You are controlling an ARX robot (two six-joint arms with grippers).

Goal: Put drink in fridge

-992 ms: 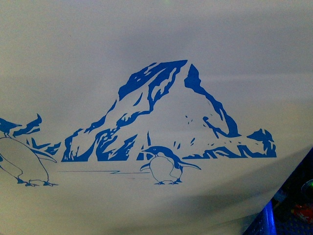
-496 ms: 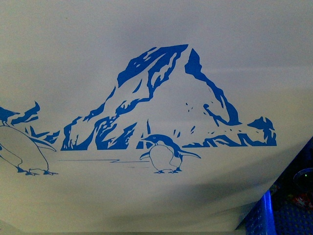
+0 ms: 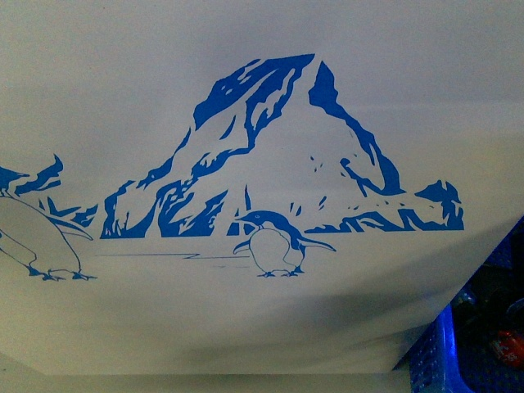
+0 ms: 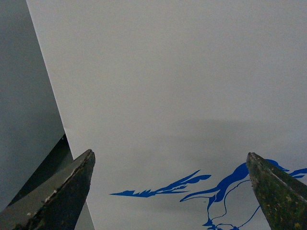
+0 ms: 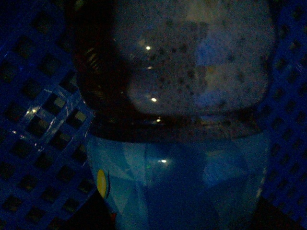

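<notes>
Left pincer (image 4: 169, 154) spread before fridge (image 3: 246, 57), penguin drawing (image 3: 277, 253) shifted upward

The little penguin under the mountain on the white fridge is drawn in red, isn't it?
No, not red. The front view shows the little penguin under the mountain on the white fridge drawn in blue.

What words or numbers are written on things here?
No text can be read anywhere.
The fridge: only a blue drawing of a mountain and penguins, no letters.
The drink: its blue label is too dark and blurred to read.
</notes>
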